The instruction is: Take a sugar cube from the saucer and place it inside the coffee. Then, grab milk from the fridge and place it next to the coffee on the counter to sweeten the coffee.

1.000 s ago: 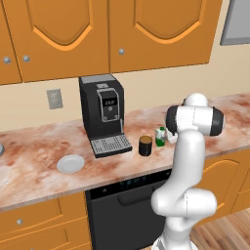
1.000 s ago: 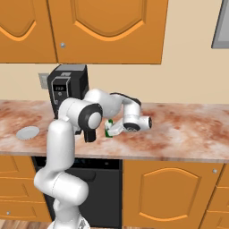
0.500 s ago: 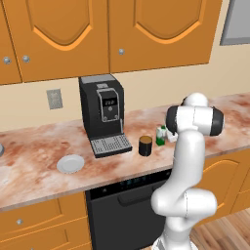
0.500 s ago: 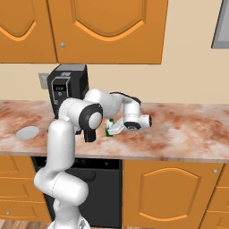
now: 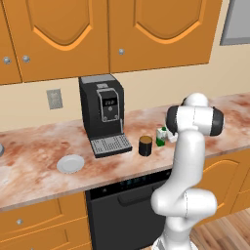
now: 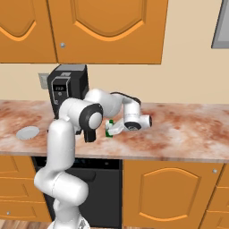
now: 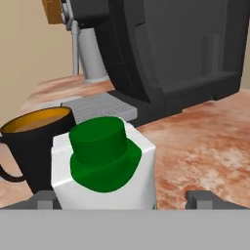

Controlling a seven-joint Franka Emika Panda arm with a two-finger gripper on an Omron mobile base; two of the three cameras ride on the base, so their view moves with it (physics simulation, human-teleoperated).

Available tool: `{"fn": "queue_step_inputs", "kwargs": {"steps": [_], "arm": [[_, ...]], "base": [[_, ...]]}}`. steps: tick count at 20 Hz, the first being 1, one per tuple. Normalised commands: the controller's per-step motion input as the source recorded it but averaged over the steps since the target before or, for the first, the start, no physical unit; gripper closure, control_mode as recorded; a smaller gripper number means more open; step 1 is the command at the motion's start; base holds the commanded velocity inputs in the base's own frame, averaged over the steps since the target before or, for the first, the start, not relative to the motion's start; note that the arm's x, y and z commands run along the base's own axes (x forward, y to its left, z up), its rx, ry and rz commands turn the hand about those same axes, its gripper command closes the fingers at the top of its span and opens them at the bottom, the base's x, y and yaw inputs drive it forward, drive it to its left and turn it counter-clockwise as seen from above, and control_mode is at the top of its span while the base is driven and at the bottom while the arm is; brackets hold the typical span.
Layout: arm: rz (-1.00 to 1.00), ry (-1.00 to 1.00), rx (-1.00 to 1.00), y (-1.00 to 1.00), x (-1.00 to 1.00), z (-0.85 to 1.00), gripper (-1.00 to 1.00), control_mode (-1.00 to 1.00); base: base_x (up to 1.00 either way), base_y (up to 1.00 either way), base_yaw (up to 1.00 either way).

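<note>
The milk (image 7: 105, 166), a white carton with a green cap, stands upright on the counter (image 5: 44, 141) just right of the coffee (image 5: 145, 146), a dark cup with brown liquid (image 7: 36, 141). My gripper (image 7: 124, 200) is open, its fingertips (image 7: 201, 199) standing apart on either side of the carton, with a clear gap on the right. From the right base view the gripper (image 6: 114, 130) reaches the milk (image 6: 109, 129) from the right. The saucer (image 5: 71, 163) lies left of the coffee machine and looks bare. The sugar cube and the fridge are out of view.
A black coffee machine (image 5: 103, 114) stands against the wall behind the cup, its drip tray (image 5: 111, 145) close to the cup's left. Orange wall cabinets (image 5: 97, 34) hang above. A dark dishwasher front (image 5: 127, 210) sits under the counter.
The gripper's fingers have spread apart off the milk carton, which stays standing beside the cup. The arm has barely shifted.
</note>
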Motion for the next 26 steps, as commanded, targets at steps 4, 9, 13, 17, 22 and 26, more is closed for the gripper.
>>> {"fn": "queue_step_inputs", "kwargs": {"steps": [4, 9, 13, 17, 22, 26], "arm": [[0.0, 0.0, 0.0, 0.0, 0.0, 0.19, -1.0, -1.0], [0.0, 0.0, 0.0, 0.0, -0.07, 0.23, -1.0, -1.0], [0.0, -0.05, 0.0, 0.0, -0.26, 0.45, -1.0, -1.0], [0.01, -0.15, 0.0, 0.0, -0.25, 0.61, -1.0, -1.0], [0.03, -0.17, 0.0, 0.0, -0.48, 0.69, -1.0, -1.0], [0.04, -0.13, 0.0, 0.0, -0.94, 0.62, -1.0, -1.0]], "base": [[0.0, 0.0, 0.0], [0.0, 0.0, 0.0], [0.0, 0.0, 0.0], [0.0, 0.0, 0.0], [0.0, 0.0, 0.0], [0.0, 0.0, 0.0]]}}
